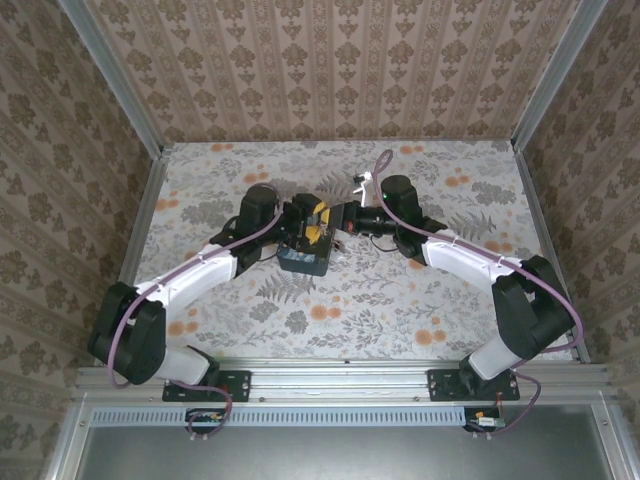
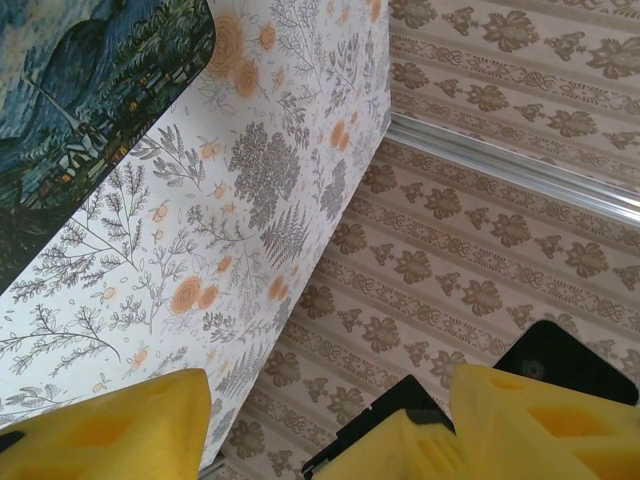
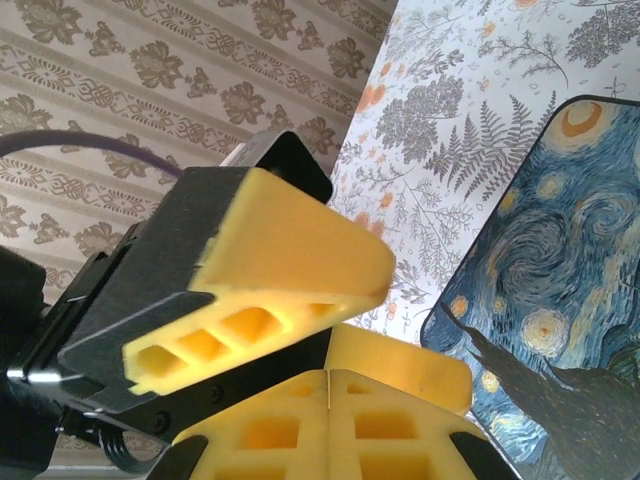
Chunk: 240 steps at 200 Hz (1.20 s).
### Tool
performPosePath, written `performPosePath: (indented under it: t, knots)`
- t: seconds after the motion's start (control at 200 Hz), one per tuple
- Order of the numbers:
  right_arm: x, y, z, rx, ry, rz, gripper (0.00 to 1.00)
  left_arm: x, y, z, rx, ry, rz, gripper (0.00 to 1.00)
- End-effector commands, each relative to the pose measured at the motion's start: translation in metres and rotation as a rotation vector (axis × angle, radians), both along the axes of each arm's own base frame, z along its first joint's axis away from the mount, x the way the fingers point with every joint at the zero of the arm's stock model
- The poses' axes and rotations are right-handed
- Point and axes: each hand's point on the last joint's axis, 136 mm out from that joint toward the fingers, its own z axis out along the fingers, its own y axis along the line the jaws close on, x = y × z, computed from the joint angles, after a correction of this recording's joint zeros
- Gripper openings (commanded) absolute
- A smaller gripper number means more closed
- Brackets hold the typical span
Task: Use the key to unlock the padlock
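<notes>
Over the flower-printed table (image 1: 480, 290) both arms reach inward from their bases at the near edge. Each has its elbow pushed outward and its white forearm angled toward the middle, so the two wrists face each other almost head-on.

The left arm (image 1: 200, 275) comes in from the left. The left gripper (image 1: 310, 225) is spread wide, with one yellow finger (image 2: 100, 430) at each lower corner of its own wrist view.

The right arm (image 1: 470, 255) comes in from the right. The right gripper (image 3: 328, 400) points left, its tip just beside the left fingers. Its two yellow pads are pressed together along a seam; whether anything is nipped between them cannot be told.

A box with rounded corners lies flat on the table, painted face up, just on the near side of both grippers and apart from their fingers. From above, its far part is hidden under the left gripper, so its long axis cannot be judged there. In the right wrist view its long edge runs diagonally.
</notes>
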Motion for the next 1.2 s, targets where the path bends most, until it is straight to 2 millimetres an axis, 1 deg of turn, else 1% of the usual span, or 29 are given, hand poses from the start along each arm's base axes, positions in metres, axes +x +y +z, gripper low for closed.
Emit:
performPosePath:
  t: [0.0,0.04,0.115,0.195,0.31,0.45,0.605,0.67,0.875,1.01,1.195]
  knots:
    - [0.011,0.006,0.019,0.022,-0.054,-0.016,0.00,0.001,0.004,0.005,-0.032,-0.008,0.019,0.69]
    - [0.012,0.008,0.021,0.022,-0.063,-0.016,0.00,0.001,0.004,0.004,-0.035,-0.005,0.021,0.69]
    - [0.013,0.015,0.018,0.013,-0.062,-0.001,0.00,0.003,0.003,0.006,-0.047,-0.006,0.015,0.69]
    - [0.013,0.021,0.009,0.005,-0.047,0.012,0.00,0.004,0.001,0.009,-0.056,-0.014,0.010,0.69]
    - [0.011,0.023,-0.005,0.001,-0.016,0.012,0.00,0.007,0.007,0.012,-0.056,-0.028,0.020,0.64]
    - [0.008,0.019,-0.011,-0.011,-0.007,0.004,0.00,0.010,0.018,0.008,-0.045,-0.031,0.035,0.53]
    - [0.008,0.020,-0.018,-0.020,0.005,0.009,0.00,0.012,0.023,0.006,-0.055,-0.032,0.045,0.43]
    - [0.009,0.020,-0.018,-0.018,0.004,0.010,0.00,0.012,0.024,0.006,-0.055,-0.033,0.048,0.39]
    - [0.012,0.022,-0.019,-0.021,0.003,0.010,0.00,0.013,0.028,0.008,-0.060,-0.034,0.054,0.37]
    - [0.013,0.023,-0.018,-0.018,0.002,0.012,0.00,0.013,0.029,0.009,-0.067,-0.036,0.055,0.31]
    - [0.014,0.023,-0.015,-0.016,-0.013,0.010,0.00,0.012,0.029,0.009,-0.079,-0.032,0.057,0.30]
